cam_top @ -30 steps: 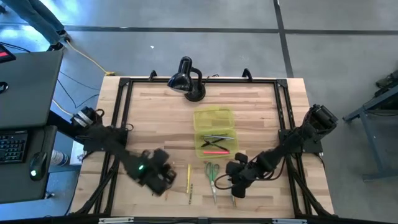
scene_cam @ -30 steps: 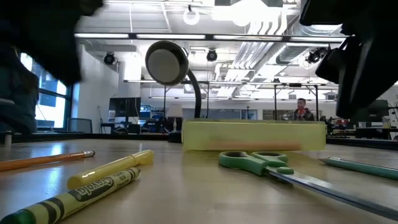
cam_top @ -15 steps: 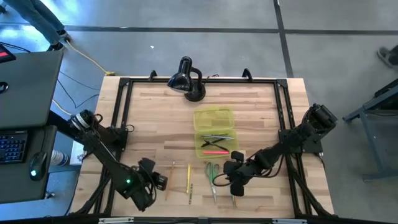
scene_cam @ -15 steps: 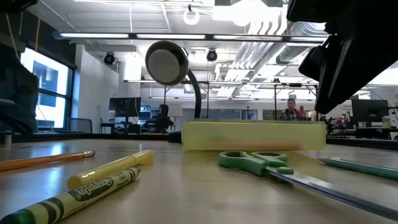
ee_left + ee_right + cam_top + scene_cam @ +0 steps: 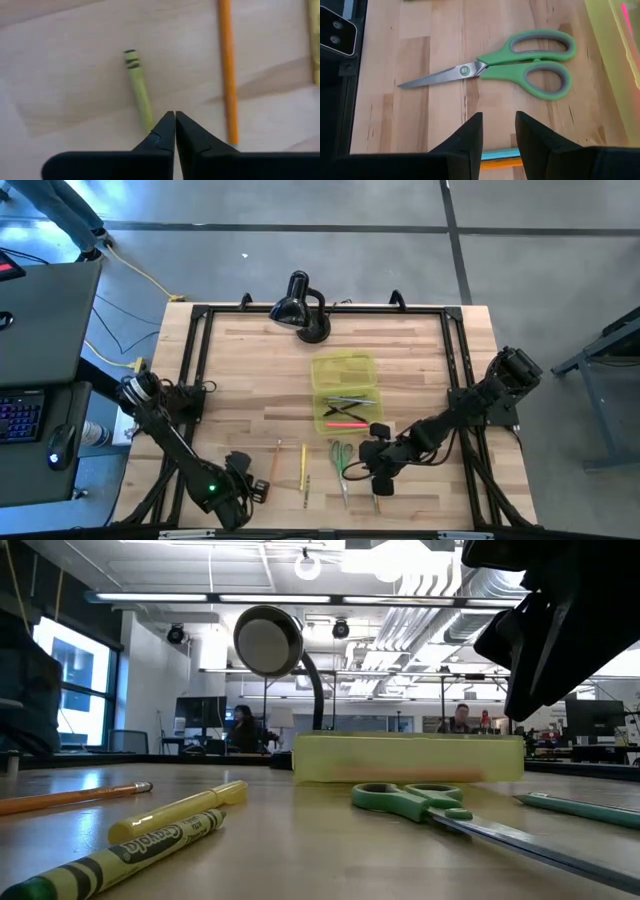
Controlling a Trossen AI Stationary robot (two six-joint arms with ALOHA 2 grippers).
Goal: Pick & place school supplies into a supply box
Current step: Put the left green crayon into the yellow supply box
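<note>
**Right gripper poised over two pencils beside the scissors, left gripper closed and empty**

The right gripper (image 5: 497, 132) hovered over the near right part of the worktop (image 5: 250, 370), its fingers (image 5: 465, 135) apart and holding nothing. Just left of them lay the green-handled scissors (image 5: 520, 67), flat on the wood, blades closed. The supply box (image 5: 345, 392) sat open just beyond the scissors toward the far side, with a few pens already inside.

The left gripper (image 5: 175, 125) was at the near left corner, fingers pressed together on nothing. A yellow-green crayon (image 5: 138, 87) lay just beside its tips and an orange pencil (image 5: 227, 70) ran alongside, neither held. A yellow marker (image 5: 180, 815) also lay loose on the worktop. A black desk lamp (image 5: 298, 305) stood at the far edge, beyond the box.

The step in hand seemed to be picking up a pencil beside the scissors. To do it well, the right gripper should probably come down over the middle of the pencil, where the open fingers can straddle it, rather than the scissors. The pencil lies flat, so the fingertips need to reach the wood before closing. The short carry should clear the box's near wall.
</note>
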